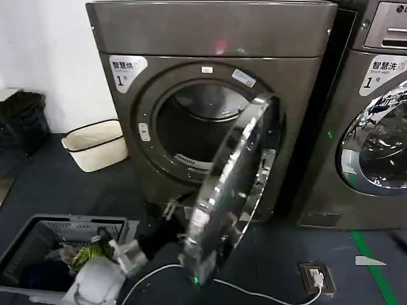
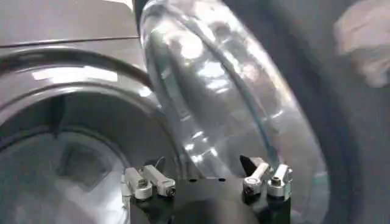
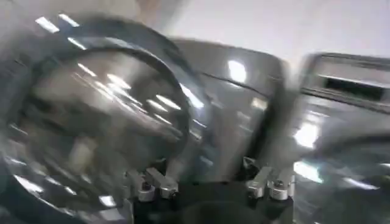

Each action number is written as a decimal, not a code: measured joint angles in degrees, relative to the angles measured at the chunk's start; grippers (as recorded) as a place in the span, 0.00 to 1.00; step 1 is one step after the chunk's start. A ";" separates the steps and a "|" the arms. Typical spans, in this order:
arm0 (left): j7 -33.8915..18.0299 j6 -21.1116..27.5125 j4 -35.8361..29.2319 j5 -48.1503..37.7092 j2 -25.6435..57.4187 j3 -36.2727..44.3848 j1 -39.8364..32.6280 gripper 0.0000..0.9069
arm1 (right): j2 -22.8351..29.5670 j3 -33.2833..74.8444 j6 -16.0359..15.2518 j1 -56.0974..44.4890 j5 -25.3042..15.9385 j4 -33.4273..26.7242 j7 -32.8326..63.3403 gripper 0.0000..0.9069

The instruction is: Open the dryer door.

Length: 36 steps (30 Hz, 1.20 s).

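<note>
The dryer (image 1: 210, 108) fills the middle of the head view, with a second machine (image 1: 375, 121) just beside it on the right. Its drum opening (image 1: 191, 130) is exposed, because the dryer door (image 1: 232, 190) stands swung out on the hinge at the right of that opening, about half open and seen nearly edge-on. I judge the task well along, with the door needing more swing to clear the opening fully.

Below and left of the dryer, on the floor, sit a grey laundry basket (image 1: 25, 238) with clothes in it and, farther back, a cream basket (image 1: 95, 145).

The left tool (image 2: 207, 182) is low, just beside the free edge of the door, between door and opening; in the left wrist view its fingers (image 2: 146, 181) are spread wide and pinch nothing, the glass bowl of the door rising close beyond them. That placing suits pushing the door outward from behind.

The right tool (image 3: 207, 181) likewise has its fingers apart and empty, pointing at the door's round face, though how near it is I cannot tell.
</note>
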 joint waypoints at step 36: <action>-0.34 0.67 23.50 0.10 -18.41 35.64 -32.33 1.00 | 17.60 37.01 -17.73 -6.10 -30.55 -6.03 62.51 1.00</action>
